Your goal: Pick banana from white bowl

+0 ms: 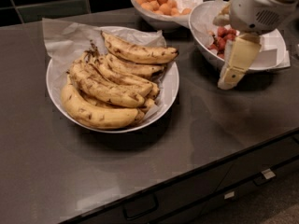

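Note:
The banana [139,53] is long, slim and freckled, with a dark right tip. It lies across the back of the pile in the white bowl [171,90], which is wide, shallow and lined with crinkled paper. A bunch joined at a dark stem [112,80] and a fat paler banana [96,112] lie in front of it. My gripper [230,80] hangs from the white arm housing at the upper right. It points down over the counter, right of the bowl and apart from it, holding nothing that I can see.
A deeper white bowl of red berries [268,55] stands right behind the gripper. A bowl of orange fruits [161,1] stands at the back. The dark counter [140,171] ends at a front edge with drawers below.

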Available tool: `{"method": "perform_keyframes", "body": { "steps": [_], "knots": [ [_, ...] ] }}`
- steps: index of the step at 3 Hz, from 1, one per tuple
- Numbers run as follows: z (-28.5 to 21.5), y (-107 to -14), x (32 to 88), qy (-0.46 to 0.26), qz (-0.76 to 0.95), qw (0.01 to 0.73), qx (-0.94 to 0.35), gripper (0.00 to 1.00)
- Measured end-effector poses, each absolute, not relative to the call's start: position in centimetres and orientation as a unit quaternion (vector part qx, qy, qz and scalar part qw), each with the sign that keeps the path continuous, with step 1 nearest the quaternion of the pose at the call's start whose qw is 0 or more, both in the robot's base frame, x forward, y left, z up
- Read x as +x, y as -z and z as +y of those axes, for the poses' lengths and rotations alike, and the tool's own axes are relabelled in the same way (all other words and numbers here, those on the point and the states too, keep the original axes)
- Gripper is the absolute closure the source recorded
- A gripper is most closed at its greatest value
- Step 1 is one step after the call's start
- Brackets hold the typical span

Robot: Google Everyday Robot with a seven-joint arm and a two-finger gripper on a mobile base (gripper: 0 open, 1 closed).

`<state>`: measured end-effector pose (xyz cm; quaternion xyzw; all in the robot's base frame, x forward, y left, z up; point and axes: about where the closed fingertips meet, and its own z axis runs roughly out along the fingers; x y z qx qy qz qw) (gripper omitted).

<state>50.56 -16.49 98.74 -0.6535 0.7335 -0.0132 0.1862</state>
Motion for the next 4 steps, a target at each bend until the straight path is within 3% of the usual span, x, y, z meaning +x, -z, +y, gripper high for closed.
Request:
{"method": "perform_keyframes", "body": {
  "steps": [1,4],
  "knots": [
    [-13.9,-99.2,53.2,0.009,0.718,0.192,-0.67,0.17],
    [-6.1,-99.9,56.4,0.008,0.702,0.195,-0.685,0.27]
  ]
}}
